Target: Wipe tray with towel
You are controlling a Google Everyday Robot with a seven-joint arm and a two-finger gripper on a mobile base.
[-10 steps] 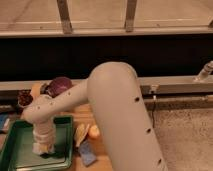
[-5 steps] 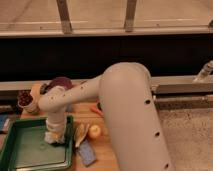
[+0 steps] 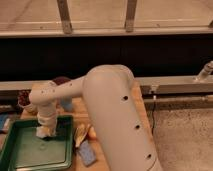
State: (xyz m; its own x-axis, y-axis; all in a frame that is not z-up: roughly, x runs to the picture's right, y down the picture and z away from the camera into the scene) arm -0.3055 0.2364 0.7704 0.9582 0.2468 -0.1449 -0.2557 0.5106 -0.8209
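Observation:
The green tray [image 3: 25, 152] lies at the lower left on a wooden table. My gripper [image 3: 44, 131] points straight down over the tray's far right part, at the end of the big white arm [image 3: 107, 110] that fills the middle of the view. A pale lump, the towel [image 3: 42, 133], sits at the gripper's tip against the tray floor, and the gripper is shut on it. The towel hides most of the fingers.
Right of the tray lie a yellowish item [image 3: 80, 134], an orange fruit [image 3: 93, 133] and a flat blue pad [image 3: 86, 153]. A dark red bowl [image 3: 61, 80] and another bowl [image 3: 23, 98] stand behind the tray. A rail and dark wall run along the back.
The gripper with the towel has slid across the tray, from its nearer part toward the far edge and a little sideways. The arm's elbow is about where it was at first.

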